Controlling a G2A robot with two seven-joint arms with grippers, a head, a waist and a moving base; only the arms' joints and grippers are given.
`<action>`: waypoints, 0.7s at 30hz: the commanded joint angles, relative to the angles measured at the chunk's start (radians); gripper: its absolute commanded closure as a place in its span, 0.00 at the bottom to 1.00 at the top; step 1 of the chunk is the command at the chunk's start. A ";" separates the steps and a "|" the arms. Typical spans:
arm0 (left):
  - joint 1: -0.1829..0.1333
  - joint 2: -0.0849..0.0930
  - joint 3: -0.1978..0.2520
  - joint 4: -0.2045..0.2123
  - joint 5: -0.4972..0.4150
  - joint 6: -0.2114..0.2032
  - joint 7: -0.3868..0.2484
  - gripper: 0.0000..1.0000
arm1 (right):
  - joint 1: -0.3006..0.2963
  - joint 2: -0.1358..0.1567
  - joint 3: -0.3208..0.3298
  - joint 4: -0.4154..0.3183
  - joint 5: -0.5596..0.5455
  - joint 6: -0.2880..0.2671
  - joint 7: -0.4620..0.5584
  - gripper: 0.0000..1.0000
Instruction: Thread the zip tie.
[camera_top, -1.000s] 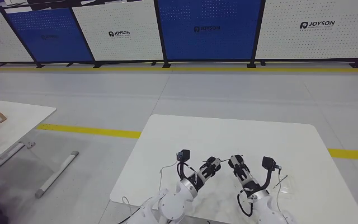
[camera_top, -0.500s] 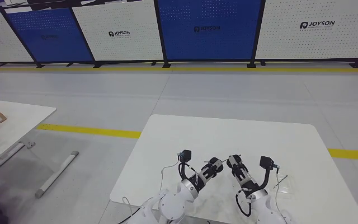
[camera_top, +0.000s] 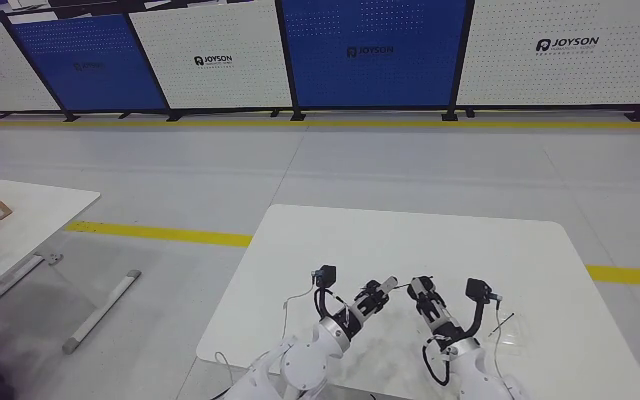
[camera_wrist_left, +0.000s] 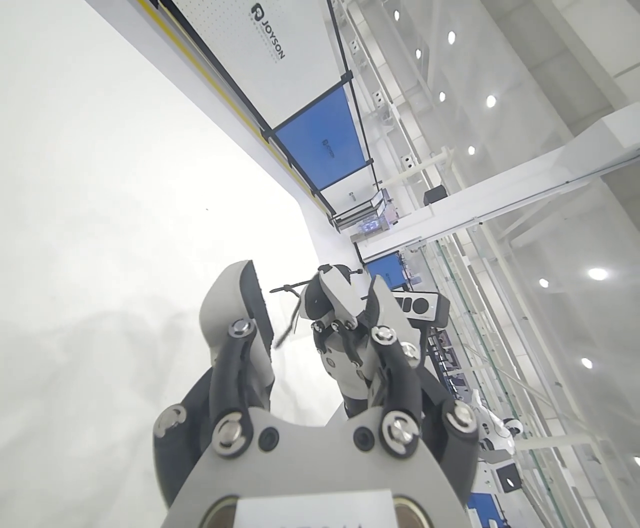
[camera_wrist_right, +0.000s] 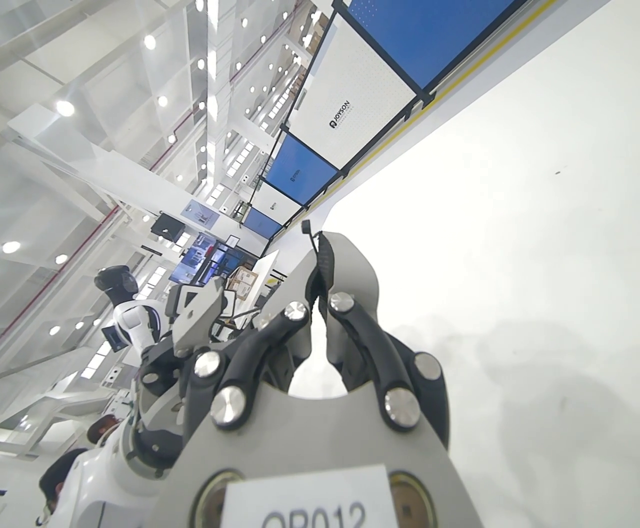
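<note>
A thin black zip tie (camera_wrist_right: 306, 228) is pinched in my right gripper (camera_wrist_right: 322, 252), which is shut on it; its head sticks out just past the fingertips. In the left wrist view the zip tie (camera_wrist_left: 286, 288) pokes sideways from the right gripper (camera_wrist_left: 332, 292) and its tail hangs down. My left gripper (camera_wrist_left: 312, 295) is open, with its fingers (camera_wrist_left: 250, 300) to either side of that sight and nothing between them. From above, the left gripper (camera_top: 373, 292) and the right gripper (camera_top: 420, 290) face each other a short gap apart over the white table (camera_top: 400, 240).
Both arms hang over the table's near edge. A clear plastic piece (camera_top: 508, 335) lies at the right, close to the right arm. Another white table (camera_top: 30, 215) stands off to the left. Blue and white partition panels (camera_top: 370, 50) line the far floor.
The left arm edged toward the right gripper and has since drawn back a little to the left. The right gripper keeps its hold on the zip tie and has barely shifted.
</note>
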 joint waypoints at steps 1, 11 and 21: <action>0.000 0.000 -0.001 0.000 -0.002 0.001 -0.002 0.62 | -0.001 0.000 0.002 -0.001 0.001 -0.001 -0.001 1.00; -0.002 -0.002 -0.004 0.002 -0.004 0.005 -0.003 0.93 | -0.004 -0.001 0.010 0.000 0.007 -0.007 0.000 1.00; -0.004 -0.004 -0.001 0.005 0.001 0.005 -0.003 1.00 | -0.003 -0.002 0.013 0.004 0.014 -0.016 0.005 1.00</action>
